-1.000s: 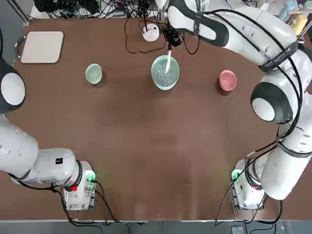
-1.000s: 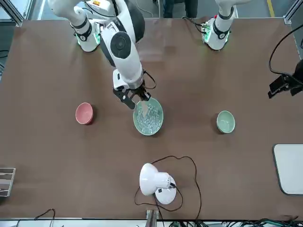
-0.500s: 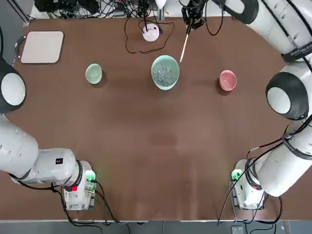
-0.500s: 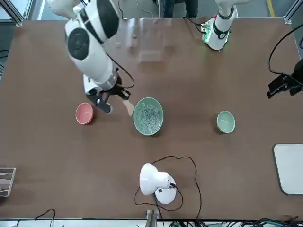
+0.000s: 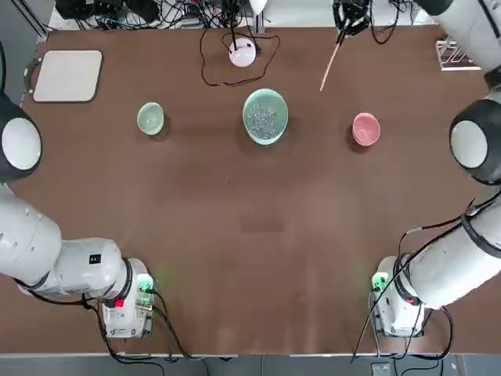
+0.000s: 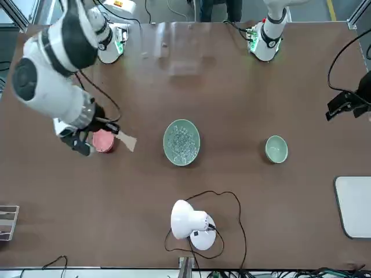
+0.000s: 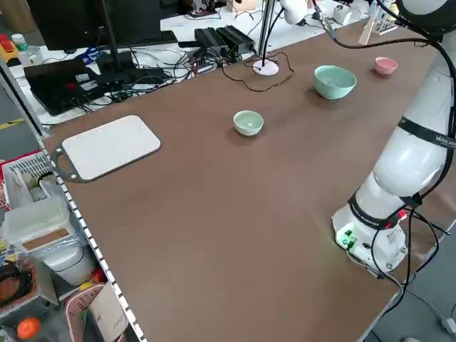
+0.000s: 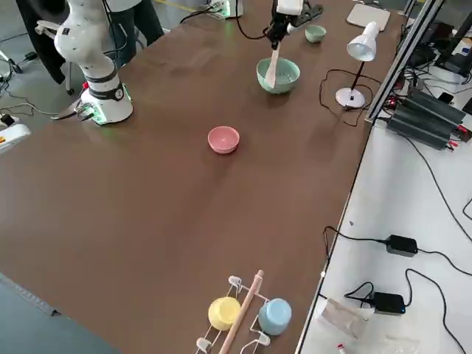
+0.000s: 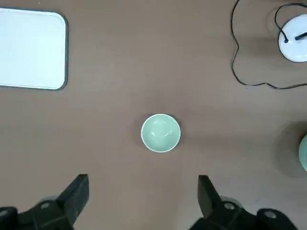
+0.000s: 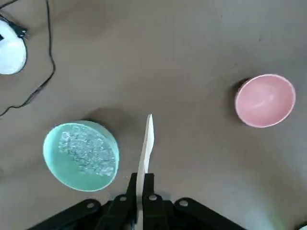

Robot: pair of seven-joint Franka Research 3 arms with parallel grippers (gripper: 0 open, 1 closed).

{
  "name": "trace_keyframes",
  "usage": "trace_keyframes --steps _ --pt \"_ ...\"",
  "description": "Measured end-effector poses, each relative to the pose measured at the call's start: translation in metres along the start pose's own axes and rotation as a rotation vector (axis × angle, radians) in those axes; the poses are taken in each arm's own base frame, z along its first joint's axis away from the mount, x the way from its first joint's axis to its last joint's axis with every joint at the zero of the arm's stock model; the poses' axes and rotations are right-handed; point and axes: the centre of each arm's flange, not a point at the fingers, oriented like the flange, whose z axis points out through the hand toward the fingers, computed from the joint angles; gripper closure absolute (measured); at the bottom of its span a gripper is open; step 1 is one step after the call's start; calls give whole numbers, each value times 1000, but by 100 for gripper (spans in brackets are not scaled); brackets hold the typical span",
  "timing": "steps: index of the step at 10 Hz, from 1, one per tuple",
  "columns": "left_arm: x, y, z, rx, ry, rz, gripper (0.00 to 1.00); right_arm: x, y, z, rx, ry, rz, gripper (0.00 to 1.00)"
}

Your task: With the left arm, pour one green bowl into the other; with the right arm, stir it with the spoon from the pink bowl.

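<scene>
Brown desk (image 5: 258, 235) carries bowls; right gripper (image 10: 140, 191), jaws clamped on the slim, stiff, light beige wooden spoon's (image 10: 145, 146) handle end, hangs at the pink bowl's (image 5: 365, 129) eleven o'clock; left jaws stand apart.

Three bowls are being shown on the table: one small green bowl (image 5: 150, 118), one wide mint-green bowl (image 5: 265, 116) and one pink bowl (image 5: 365, 129). One spoon (image 5: 329, 60) is being seen, as is one white lamp (image 6: 192, 223) and one white board (image 5: 68, 75). Two robot arms are being counted, each with one gripper: the left gripper (image 9: 144, 201) and the right gripper (image 10: 141, 196). Two cups, one yellow (image 8: 223, 313) and one blue (image 8: 276, 316), are being shown on a rack.
</scene>
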Motion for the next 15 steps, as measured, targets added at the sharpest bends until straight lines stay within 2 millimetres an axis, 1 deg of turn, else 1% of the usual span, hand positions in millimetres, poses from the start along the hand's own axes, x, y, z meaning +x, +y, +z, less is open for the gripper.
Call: trace_keyframes --steps 2,4,5,8,11,13,14,15 --pt "0 1 0 0 2 2 0 19 50 10 10 -38 -49 94" --pt "1 3 -1 -1 10 4 0 39 93 10 59 -61 -98 94" --pt "1 3 -1 -2 15 5 0 47 113 14 84 -76 -131 94" --pt "3 3 -3 -4 30 5 0 68 181 30 191 -111 -256 94" --pt "4 4 -4 -5 40 8 0 82 252 45 328 -106 -335 94" --pt "4 4 -4 -5 40 8 0 85 300 61 442 -103 -283 94" --pt "4 4 -4 -5 40 8 0 84 315 70 469 -110 -253 94" --pt "4 4 -4 -5 40 9 0 83 324 78 495 -118 -225 94"
